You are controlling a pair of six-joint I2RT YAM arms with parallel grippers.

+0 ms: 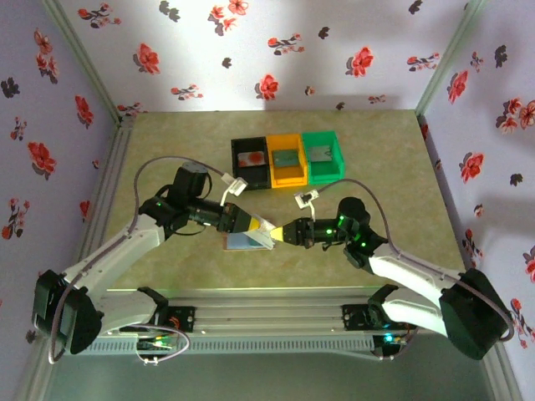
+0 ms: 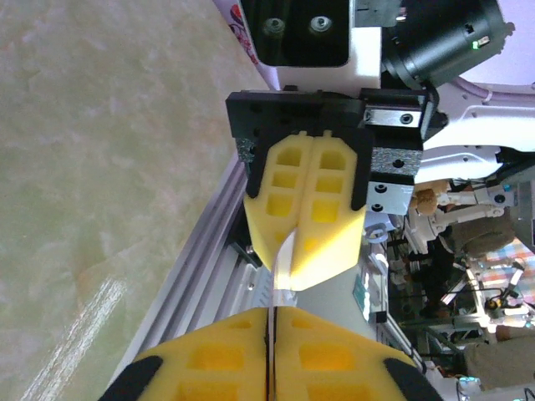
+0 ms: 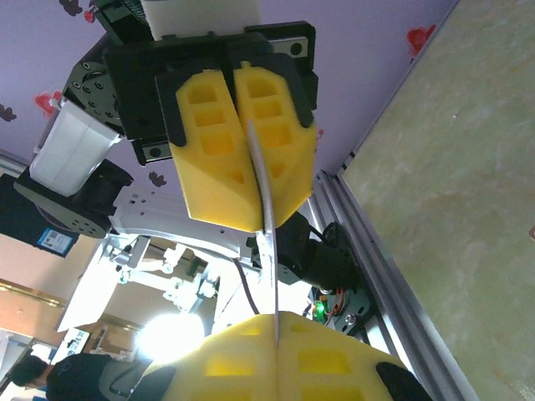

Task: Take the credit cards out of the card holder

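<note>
The card holder [image 1: 245,241], pale blue-grey with a tan edge, lies on the table below both grippers. My left gripper [image 1: 261,224] is shut on a thin pale credit card from the left. My right gripper [image 1: 282,233] meets it tip to tip from the right and is shut on the same card [image 2: 284,271]. In the left wrist view my own gripper [image 2: 272,334] pinches that edge-on sheet, with the right arm's yellow fingers [image 2: 326,209] facing me. In the right wrist view the sheet [image 3: 269,225] runs from my gripper [image 3: 276,334] into the left arm's fingers [image 3: 217,167].
A black bin [image 1: 251,160], an orange bin [image 1: 286,159] and a green bin [image 1: 322,156] stand in a row behind the grippers, each with a flat item inside. Flowered walls close the table on three sides. A metal rail [image 1: 267,311] lies along the near edge.
</note>
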